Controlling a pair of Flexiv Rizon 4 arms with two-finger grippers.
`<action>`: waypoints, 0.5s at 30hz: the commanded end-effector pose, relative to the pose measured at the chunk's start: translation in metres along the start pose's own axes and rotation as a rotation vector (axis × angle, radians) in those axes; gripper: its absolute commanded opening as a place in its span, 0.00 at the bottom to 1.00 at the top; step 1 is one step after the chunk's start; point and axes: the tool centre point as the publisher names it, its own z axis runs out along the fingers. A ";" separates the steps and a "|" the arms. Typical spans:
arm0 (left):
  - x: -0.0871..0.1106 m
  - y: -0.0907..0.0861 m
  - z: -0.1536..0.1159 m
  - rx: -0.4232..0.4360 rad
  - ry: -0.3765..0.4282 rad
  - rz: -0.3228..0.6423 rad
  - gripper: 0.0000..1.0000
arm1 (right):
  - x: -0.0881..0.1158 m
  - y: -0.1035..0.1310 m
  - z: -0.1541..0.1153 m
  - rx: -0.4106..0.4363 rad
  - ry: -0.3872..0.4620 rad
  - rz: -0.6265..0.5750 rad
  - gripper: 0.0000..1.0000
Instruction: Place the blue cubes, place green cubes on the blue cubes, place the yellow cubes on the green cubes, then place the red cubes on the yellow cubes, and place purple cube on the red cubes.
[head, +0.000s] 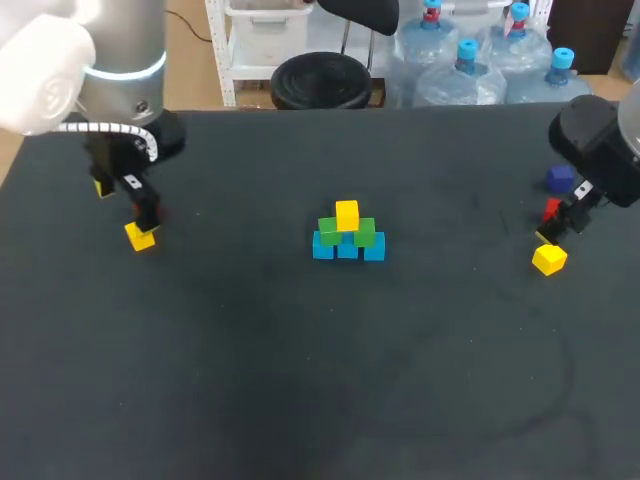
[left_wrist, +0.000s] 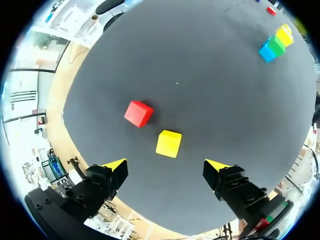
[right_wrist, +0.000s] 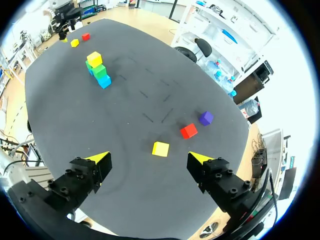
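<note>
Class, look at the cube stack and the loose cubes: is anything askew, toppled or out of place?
Nothing stands out. The stack stands upright: blue cubes below, green cubes on them, one yellow cube on top. The loose cubes lie flat on the table.

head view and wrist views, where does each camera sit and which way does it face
Head view: above and behind the robot, looking down on the table; left gripper and right gripper show at the sides.
Left wrist view: on that wrist, facing the left yellow cube and left red cube past its open gripper.
Right wrist view: on that wrist, facing the right yellow cube, right red cube and purple cube past its open gripper.
All three show the cube stack.
</note>
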 end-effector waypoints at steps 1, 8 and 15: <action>-0.002 0.011 0.007 0.045 -0.003 0.029 1.00 | 0.001 0.001 0.001 0.004 -0.003 0.002 1.00; -0.001 0.001 0.009 0.088 -0.042 0.146 1.00 | 0.001 0.001 0.001 0.004 -0.003 0.002 1.00; -0.002 -0.012 0.021 0.111 -0.048 0.195 1.00 | 0.001 0.001 0.001 0.004 -0.003 0.002 1.00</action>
